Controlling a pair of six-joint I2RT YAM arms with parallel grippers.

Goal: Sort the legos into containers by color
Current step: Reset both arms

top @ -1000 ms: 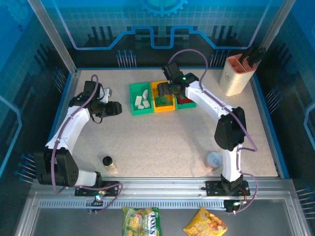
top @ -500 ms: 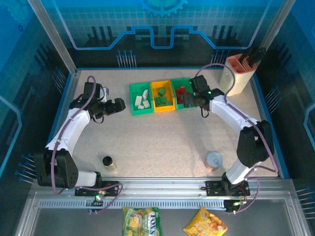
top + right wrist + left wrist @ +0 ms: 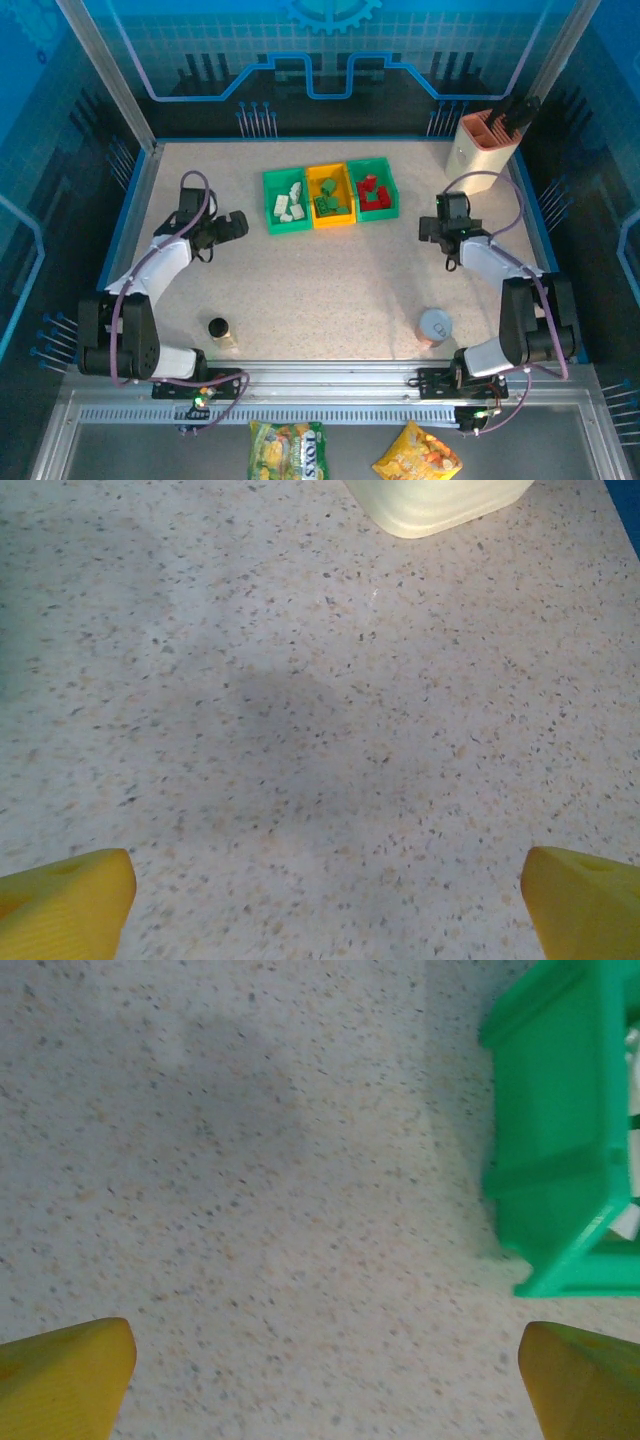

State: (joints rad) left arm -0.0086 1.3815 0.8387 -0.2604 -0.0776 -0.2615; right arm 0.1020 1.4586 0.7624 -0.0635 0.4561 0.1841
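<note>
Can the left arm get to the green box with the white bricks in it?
Probably yes. The left tool is open and points toward that green box, which is close by. Just table surface lies between them.

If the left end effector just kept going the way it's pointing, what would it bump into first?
Probably the bare tabletop: speckled surface lies straight ahead of the open left end effector. The green bin sits just beside that line, so a graze is possible; depth is unclear.
</note>
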